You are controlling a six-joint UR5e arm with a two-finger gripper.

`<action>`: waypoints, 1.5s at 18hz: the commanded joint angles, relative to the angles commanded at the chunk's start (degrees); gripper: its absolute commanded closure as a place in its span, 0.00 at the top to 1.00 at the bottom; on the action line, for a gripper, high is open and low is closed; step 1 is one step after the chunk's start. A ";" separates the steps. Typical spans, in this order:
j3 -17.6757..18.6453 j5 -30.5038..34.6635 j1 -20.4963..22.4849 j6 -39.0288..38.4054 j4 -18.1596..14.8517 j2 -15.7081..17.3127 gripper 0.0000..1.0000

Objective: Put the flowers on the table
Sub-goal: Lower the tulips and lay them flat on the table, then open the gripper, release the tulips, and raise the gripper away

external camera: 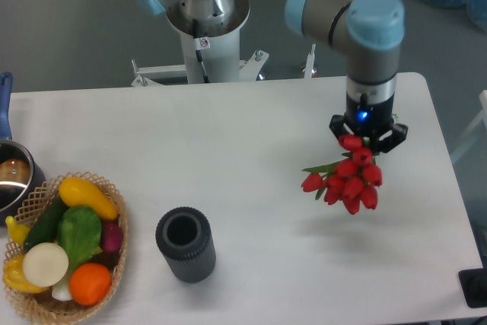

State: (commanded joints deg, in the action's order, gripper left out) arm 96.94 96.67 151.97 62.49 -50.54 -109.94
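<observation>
At the far left edge, about nine o'clock from the middle of the white bench (251, 119), a metal pot (14, 180) with a blue handle is cut off by the frame. Just below it, at roughly eight o'clock, a woven basket (114, 260) holds plastic vegetables: a yellow squash on top, a dark green cucumber, a leafy green piece, a purple one, a white round one and an orange one. The pot and basket rim look close to touching.

Nearer the middle, at about six o'clock, a dark grey ribbed cylinder (186, 244) stands upright with its hollow mouth facing up, well apart from the basket.

To the right, around three o'clock, the arm reaches down over the bench, a blue light showing on its wrist. The jaws (367, 141) are closed around the flowers (350, 182), gripping the bunch near one end. The red tulip heads cluster below the jaws, with a few green leaves poking out toward nine o'clock. A soft shadow lies on the bench beneath and to the left of the bunch, so the flowers appear to hang above the surface rather than rest on it.
</observation>
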 joint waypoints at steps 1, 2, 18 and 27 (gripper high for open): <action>0.00 0.09 -0.27 0.09 -0.09 -0.70 0.23; 0.00 0.10 -0.62 0.09 0.00 -2.28 0.23; -0.18 -0.08 -2.56 -0.35 0.09 -7.65 0.27; -2.02 -0.08 -2.12 0.09 0.26 -7.65 0.96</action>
State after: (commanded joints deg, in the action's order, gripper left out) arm 94.92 96.59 149.85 62.58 -50.27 -117.60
